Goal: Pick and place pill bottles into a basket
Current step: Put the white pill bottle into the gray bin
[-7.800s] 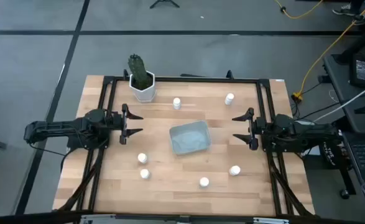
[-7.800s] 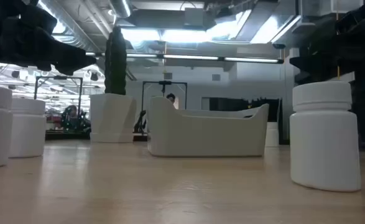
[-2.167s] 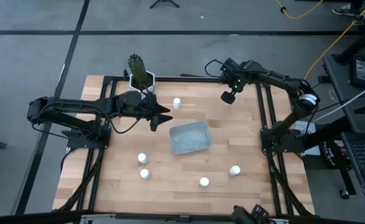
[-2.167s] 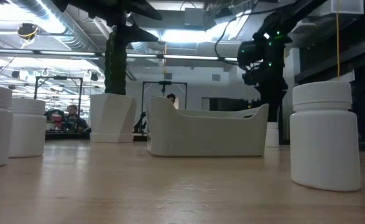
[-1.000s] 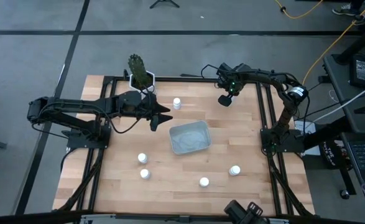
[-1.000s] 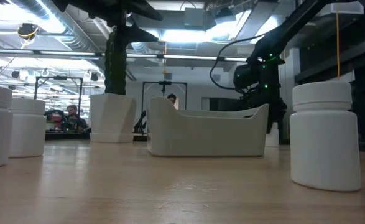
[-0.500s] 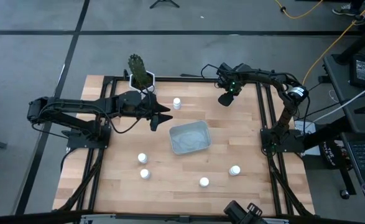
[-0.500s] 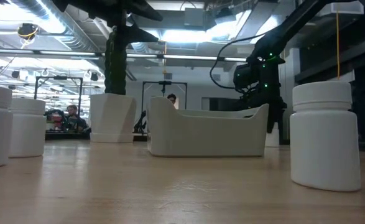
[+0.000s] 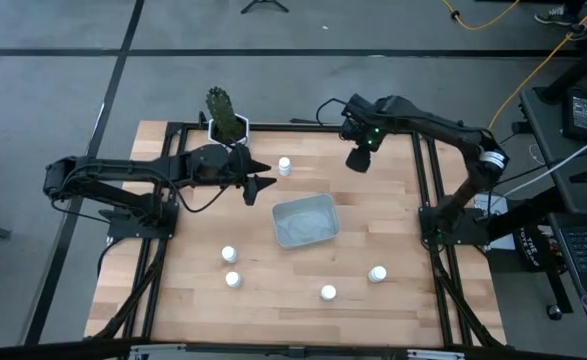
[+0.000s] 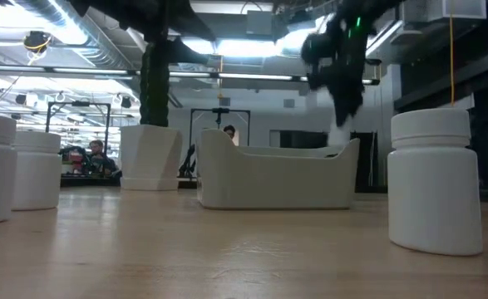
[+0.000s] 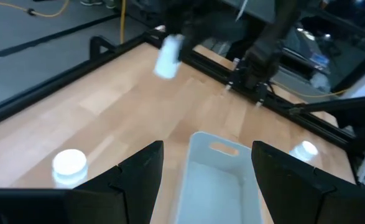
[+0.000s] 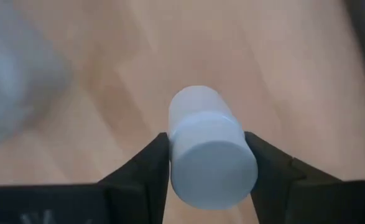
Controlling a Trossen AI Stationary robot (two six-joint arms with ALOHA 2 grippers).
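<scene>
- Four bottles (image 9: pixel 328 292) stand on the table's (image 9: pixel 393 225) near part, in front of the basket (image 9: pixel 304 221).
- Left gripper (image 9: pixel 265 182), fingers spread, empty, hovers beside the basket.
- Right gripper (image 12: pixel 207 163) clamps a raised bottle (image 12: pixel 208 155) near the far edge.

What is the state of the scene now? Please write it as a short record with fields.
right hand: above the far right part of the table, shut on a pill bottle lifted off the wood
left hand: open, hovering near the cactus pot, holding nothing
basket: at the table's middle, no bottle visible inside
bottles on the table: five; one far, two near left, two near right
progress: no bottle placed yet
</scene>
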